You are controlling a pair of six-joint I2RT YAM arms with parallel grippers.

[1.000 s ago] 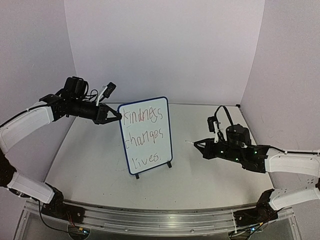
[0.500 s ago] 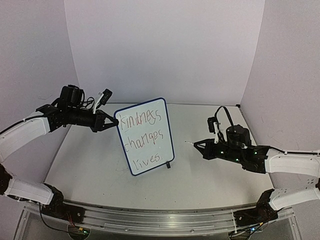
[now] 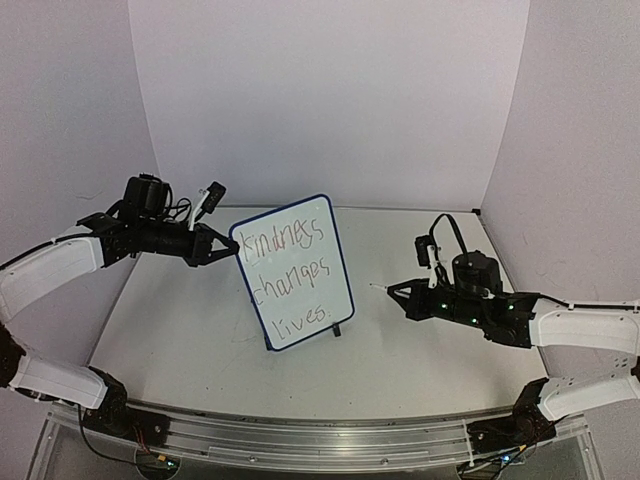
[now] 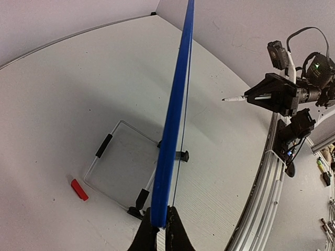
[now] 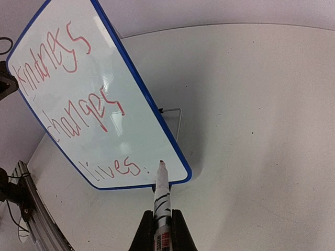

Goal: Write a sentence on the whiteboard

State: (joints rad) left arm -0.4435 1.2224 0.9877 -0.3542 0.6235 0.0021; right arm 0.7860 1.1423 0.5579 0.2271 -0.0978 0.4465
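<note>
set near the middle of the table [image 3: 420,360], up on its small black feet and leaning a little — the whiteboard [image 3: 330,295], carrying the sentence [image 3: 288,275] in thin red across three lines. pinched at its upper left edge by the left gripper [image 3: 232,250], jaws pressed onto the thin blue frame. clamped in the right gripper [image 3: 400,290], a marker [image 3: 383,287] with its tip bare, aimed at the board's lower right but clear of it. probably light and stiff, top-heavy on such small feet, so apt to tip or skid on the smooth table under any push. best taken by the frame at an edge, as now — never across the face, for fear of smearing the ink. behind the board, a red cap [image 4: 79,189] lying near a wire stand [image 4: 103,145].
</note>
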